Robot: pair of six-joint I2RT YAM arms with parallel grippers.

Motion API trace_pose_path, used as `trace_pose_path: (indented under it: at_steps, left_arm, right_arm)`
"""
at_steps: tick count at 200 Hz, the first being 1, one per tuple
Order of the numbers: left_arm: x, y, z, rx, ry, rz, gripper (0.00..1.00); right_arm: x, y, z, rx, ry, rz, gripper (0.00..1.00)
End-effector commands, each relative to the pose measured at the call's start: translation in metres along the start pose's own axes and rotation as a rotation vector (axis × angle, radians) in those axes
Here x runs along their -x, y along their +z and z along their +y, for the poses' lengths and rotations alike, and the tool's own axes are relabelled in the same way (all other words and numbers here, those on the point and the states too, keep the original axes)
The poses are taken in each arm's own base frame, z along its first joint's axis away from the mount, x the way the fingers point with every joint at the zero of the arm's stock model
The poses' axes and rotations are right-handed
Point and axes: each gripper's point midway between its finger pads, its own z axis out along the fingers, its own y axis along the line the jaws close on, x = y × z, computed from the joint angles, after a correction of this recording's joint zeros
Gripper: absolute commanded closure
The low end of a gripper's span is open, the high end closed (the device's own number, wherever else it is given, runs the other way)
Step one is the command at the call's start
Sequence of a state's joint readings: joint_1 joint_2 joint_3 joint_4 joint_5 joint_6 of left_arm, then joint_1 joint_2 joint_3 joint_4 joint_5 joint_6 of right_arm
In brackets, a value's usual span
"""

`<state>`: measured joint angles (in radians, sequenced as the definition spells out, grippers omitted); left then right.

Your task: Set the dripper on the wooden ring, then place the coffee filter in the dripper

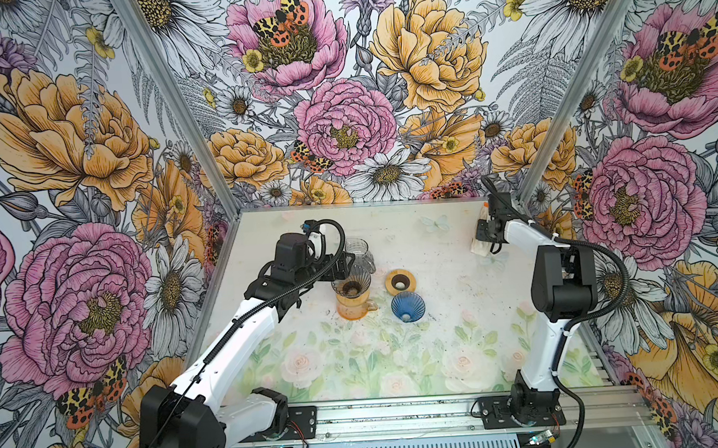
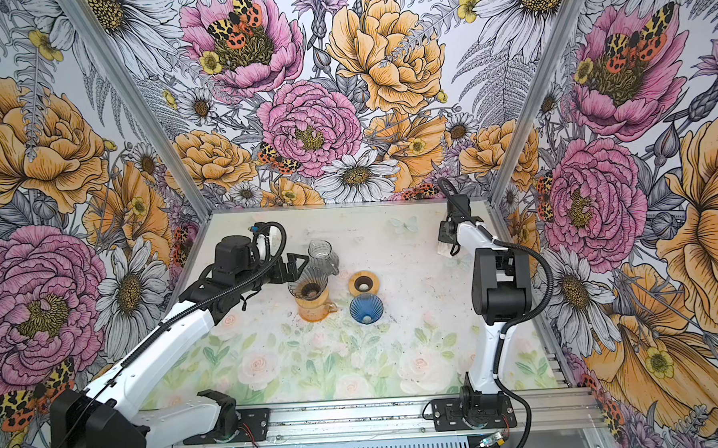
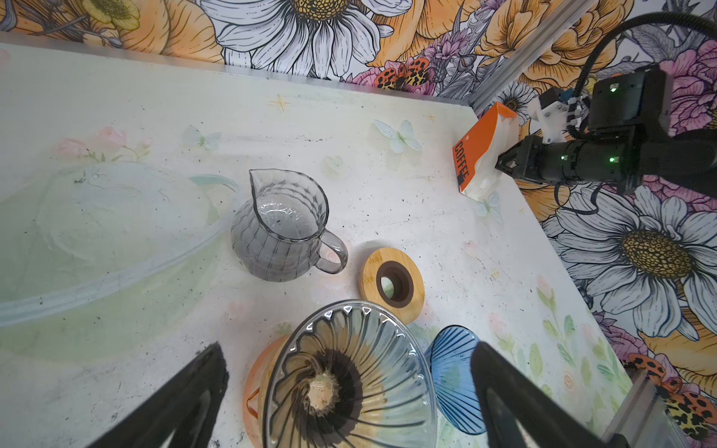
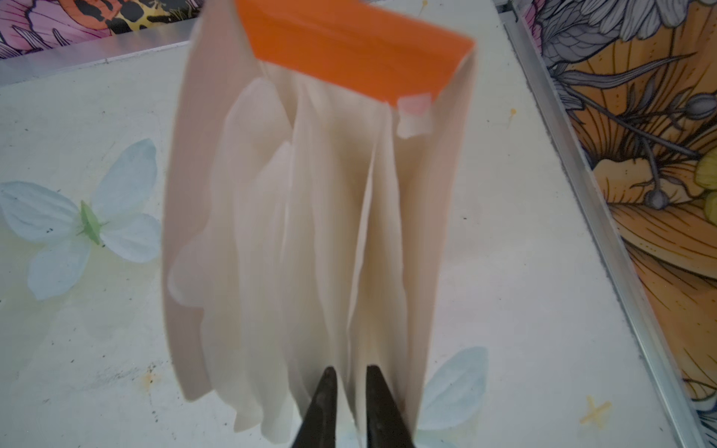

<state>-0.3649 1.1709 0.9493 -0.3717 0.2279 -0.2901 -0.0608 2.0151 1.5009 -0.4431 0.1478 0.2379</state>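
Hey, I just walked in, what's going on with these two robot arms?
The right gripper is at the far right corner of the table, its fingers still part open around a filter's edge in the orange-topped pack; the filter is not yet pulled free. The left gripper hangs open close by the clear dripper, which sits on an orange cup and holds no filter yet. A blue dripper, wooden ring and pitcher stand nearby, untouched.

I log my gripper black, filters cream, their sleeve orange with black lettering, pitcher smoke-grey, ribbed dripper clear, jug amber, other dripper blue, ring pale wood with brown centre, counter whitish with pastel roses.
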Motion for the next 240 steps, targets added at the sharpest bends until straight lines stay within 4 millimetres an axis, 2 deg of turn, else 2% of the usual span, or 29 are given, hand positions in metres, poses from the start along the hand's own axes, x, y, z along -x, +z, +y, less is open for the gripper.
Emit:
trace_pose_path:
  at_steps: [1, 35, 87, 168, 240]
  left_arm:
    - [0.007, -0.004, -0.004, 0.005, -0.005, -0.012, 0.01]
    - [0.007, -0.004, -0.004, 0.006, -0.009, -0.01, 0.01]
    - [0.006, -0.003, -0.005, 0.006, -0.009, -0.005, 0.01]
    - [0.005, 0.006, -0.007, -0.002, -0.007, 0.016, 0.01]
    - [0.003, 0.012, -0.007, -0.007, -0.003, 0.033, 0.01]
  right_arm:
    - [0.015, 0.005, 0.0, 0.006, 0.018, -0.031, 0.83]
    - [0.017, 0.009, 0.001, 0.007, 0.017, -0.029, 0.88]
    - [0.014, 0.001, -0.001, 0.0, 0.018, -0.033, 1.0]
    - [0.012, -0.028, -0.004, 0.003, 0.026, -0.042, 1.0]
    - [-0.012, -0.021, -0.001, 0.011, 0.038, 0.02, 0.98]
